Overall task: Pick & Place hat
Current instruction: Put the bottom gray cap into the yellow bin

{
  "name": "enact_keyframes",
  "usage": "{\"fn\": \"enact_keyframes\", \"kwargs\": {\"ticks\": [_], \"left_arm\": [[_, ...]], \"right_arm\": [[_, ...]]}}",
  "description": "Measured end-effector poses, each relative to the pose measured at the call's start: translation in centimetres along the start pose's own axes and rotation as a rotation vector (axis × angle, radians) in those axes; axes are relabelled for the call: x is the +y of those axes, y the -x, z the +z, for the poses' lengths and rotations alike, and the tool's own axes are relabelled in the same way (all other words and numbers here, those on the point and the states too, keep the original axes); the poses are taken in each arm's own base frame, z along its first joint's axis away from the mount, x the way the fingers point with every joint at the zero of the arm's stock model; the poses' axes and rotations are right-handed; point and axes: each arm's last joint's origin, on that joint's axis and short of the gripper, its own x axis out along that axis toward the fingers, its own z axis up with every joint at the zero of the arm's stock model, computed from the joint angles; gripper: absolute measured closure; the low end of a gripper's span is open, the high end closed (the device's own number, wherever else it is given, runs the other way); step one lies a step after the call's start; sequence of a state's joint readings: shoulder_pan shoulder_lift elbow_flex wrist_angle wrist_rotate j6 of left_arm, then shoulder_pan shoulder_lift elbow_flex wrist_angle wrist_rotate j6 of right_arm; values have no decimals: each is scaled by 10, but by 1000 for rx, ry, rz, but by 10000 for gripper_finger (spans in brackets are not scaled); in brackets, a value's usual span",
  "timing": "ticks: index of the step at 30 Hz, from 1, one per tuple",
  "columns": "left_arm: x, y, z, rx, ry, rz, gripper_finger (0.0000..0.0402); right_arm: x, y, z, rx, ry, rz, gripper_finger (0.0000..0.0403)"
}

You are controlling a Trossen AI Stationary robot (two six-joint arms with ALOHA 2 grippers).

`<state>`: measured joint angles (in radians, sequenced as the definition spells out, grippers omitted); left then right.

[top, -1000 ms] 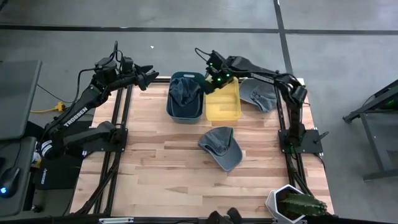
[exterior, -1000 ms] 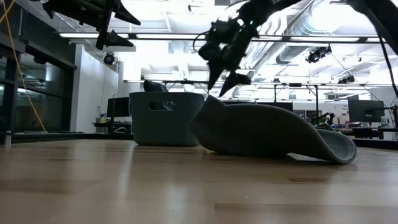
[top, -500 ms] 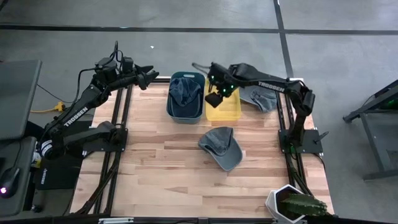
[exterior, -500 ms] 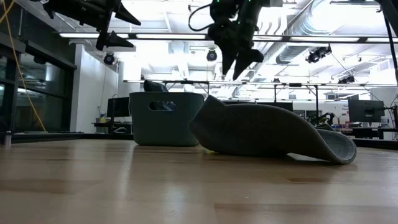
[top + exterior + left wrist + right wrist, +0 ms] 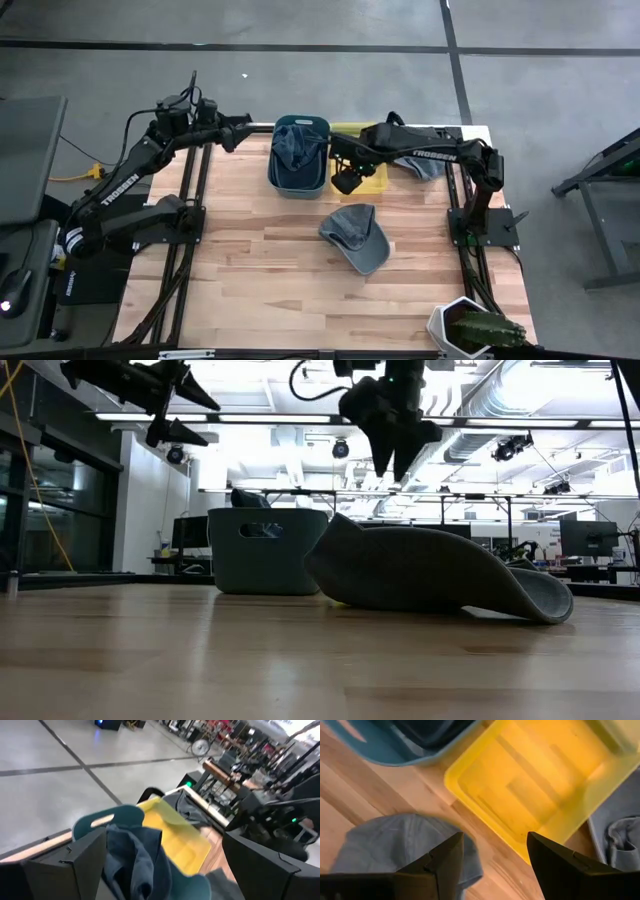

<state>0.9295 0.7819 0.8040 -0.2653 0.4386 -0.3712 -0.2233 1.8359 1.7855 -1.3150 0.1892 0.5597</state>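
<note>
A grey cap (image 5: 356,236) lies on the wooden table near its middle, brim toward the near right; it also shows in the low view (image 5: 430,572) and the right wrist view (image 5: 402,840). My right gripper (image 5: 345,181) is open and empty, in the air over the near edge of the yellow bin (image 5: 535,775), just beyond the cap; it also shows in the low view (image 5: 392,455). My left gripper (image 5: 233,132) is open and empty, held high at the far left, beside the blue bin (image 5: 298,158). The blue bin holds a blue-grey hat (image 5: 135,857).
Another grey hat (image 5: 425,160) lies on the table to the right of the yellow bin; it also shows in the right wrist view (image 5: 615,835). A white pot with a plant (image 5: 470,330) stands at the near right corner. Bare wood lies to the left of the cap and nearer than it.
My right gripper has swung from above the far end of the yellow bin toward the table's near edge. It now hangs over the bin's near edge, close to the grey cap, fingers still open. The cap and the bins have not moved.
</note>
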Motion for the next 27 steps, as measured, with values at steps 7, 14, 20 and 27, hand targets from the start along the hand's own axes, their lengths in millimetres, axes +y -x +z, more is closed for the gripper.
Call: {"fn": "enact_keyframes", "kwargs": {"ticks": [7,14,20,27], "left_arm": [[5,6,-25,50,45,-35,60],[7,27,-58,16,130,-55,60],[1,49,-70,-60,180,-98,60],[-6,66,-77,-115,204,-155,60]], "right_arm": [[14,3,-4,-40,-17,29,190],[29,6,-9,-77,10,68,190],[37,8,-8,-109,41,124,190],[54,12,-19,-90,109,206,190]]}}
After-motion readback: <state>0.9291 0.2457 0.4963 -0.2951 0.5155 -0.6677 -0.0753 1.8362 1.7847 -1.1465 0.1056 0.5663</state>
